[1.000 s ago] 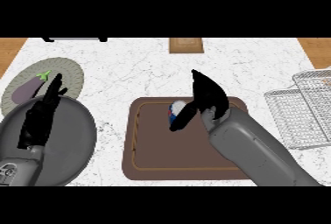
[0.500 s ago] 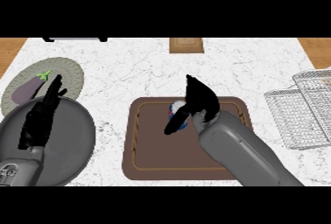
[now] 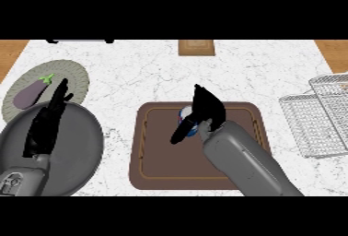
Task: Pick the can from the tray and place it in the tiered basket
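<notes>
Barely begun | can (image 3: 186, 120) on tray (image 3: 156, 161), frame centre, mostly hidden | right hand (image 3: 204, 110) over it, fingers straight, not clamped | left hand (image 3: 46, 124) open, resting left | basket (image 3: 316, 124) far right, unfilled

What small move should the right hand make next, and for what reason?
Probably curl the fingers and thumb round the can. The right hand is open directly at the can on the brown tray, with nothing gripped yet, and the tiered basket waits at the right.
</notes>
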Available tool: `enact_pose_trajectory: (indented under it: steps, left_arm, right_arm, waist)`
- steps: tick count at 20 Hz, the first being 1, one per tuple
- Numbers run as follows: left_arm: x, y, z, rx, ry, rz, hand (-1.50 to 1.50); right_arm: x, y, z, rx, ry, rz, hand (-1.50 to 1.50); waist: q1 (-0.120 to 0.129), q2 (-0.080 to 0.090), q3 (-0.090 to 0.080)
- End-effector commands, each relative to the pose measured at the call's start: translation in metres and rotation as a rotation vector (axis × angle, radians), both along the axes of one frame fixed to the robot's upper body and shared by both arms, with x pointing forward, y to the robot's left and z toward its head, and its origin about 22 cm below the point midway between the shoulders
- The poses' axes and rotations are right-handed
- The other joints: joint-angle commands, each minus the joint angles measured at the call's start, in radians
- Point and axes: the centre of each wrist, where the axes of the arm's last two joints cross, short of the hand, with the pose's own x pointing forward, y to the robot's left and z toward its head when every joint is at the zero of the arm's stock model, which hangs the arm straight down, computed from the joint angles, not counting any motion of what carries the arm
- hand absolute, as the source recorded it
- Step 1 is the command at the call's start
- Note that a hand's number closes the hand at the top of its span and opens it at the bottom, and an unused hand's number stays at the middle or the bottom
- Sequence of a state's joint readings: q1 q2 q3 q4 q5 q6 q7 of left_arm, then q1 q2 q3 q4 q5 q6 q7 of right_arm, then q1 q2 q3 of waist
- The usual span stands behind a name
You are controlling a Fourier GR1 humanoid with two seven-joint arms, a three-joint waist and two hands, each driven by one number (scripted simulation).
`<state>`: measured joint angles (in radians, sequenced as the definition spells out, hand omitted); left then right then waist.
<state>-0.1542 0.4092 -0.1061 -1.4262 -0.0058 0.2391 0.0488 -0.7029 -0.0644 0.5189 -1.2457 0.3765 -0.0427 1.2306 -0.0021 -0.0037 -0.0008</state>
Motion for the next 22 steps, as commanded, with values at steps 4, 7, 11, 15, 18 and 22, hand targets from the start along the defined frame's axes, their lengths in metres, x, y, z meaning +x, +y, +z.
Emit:
enact_pose_trajectory:
  steps: [4, 7, 11, 15, 18, 22]
  left_arm:
    - [0.008, 0.005, 0.010, -0.001, -0.005, -0.001, 0.00]
    - [0.006, -0.001, 0.005, -0.002, 0.008, -0.012, 0.00]
    - [0.001, 0.002, -0.003, -0.008, -0.017, -0.024, 0.00]
    - [0.007, 0.000, 0.013, 0.010, 0.012, -0.018, 0.00]
    - [0.019, -0.001, -0.001, 0.011, 0.008, -0.012, 0.00]
    - [0.003, 0.007, -0.008, 0.001, 0.009, 0.000, 0.00]
  right_arm:
    - [0.014, 0.002, -0.001, -0.044, 0.148, -0.135, -1.50]
    - [-0.001, 0.010, -0.013, -0.024, 0.140, -0.135, -1.50]
    - [0.009, 0.008, -0.022, -0.009, 0.186, -0.131, -1.50]
    - [0.009, 0.006, -0.028, 0.025, 0.277, -0.045, 1.50]
    - [0.016, 0.025, -0.020, -0.109, 0.200, 0.100, 1.50]
    - [-0.004, 0.019, -0.038, -0.085, 0.171, 0.068, 1.50]
  waist:
    - [0.003, 0.003, 0.000]
    - [0.005, 0.002, 0.001]
    - [0.012, 0.004, 0.000]
    - [0.014, 0.002, 0.001]
    - [0.012, 0.008, 0.000]
    - [0.004, 0.002, 0.000]
